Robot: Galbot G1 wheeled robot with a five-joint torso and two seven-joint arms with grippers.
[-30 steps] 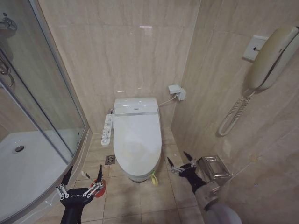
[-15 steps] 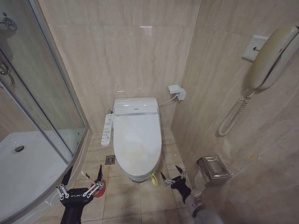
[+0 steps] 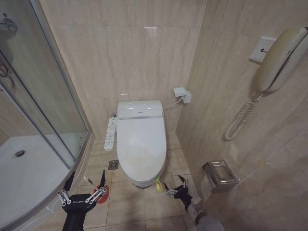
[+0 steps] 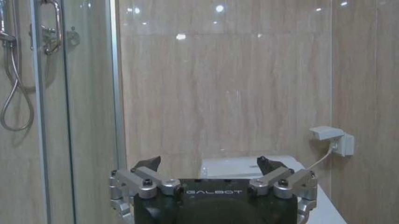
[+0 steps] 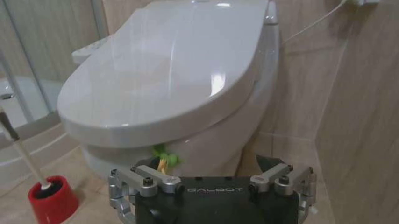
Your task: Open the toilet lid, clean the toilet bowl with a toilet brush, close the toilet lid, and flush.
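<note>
Low at the near right of the toilet, the right gripper (image 3: 175,187) hangs just above the floor (image 3: 144,204) with its jaws spread wide and nothing between them. It sits just beside the yellow-green strap loop (image 3: 158,183) at the near rim of the toilet lid (image 3: 141,144), close to it but not touching. In the right wrist view the loop (image 5: 163,157) dangles under the front edge of the lid (image 5: 168,70), just beyond the open fingertips (image 5: 148,166).

The lid lies flat and closed over the toilet bowl (image 5: 206,149), so the inside of the bowl is hidden. A white button panel (image 3: 110,133) runs along the toilet's left side.

At the near left, the left gripper (image 3: 85,184) hovers over the floor, jaws also released wide and empty. Just past it stands the red cup holder (image 3: 103,191) with the toilet brush (image 3: 88,180) leaning in it; the right wrist view shows the white handle (image 5: 18,147) rising tilted from the holder (image 5: 53,205).

Room is tight: a curved glass shower screen (image 3: 48,96) closes the left side, and the tiled wall (image 3: 231,96) with a paper holder (image 3: 220,174) and a wall phone (image 3: 279,57) closes the right. Open floor lies between the two grippers, near of the bowl.
</note>
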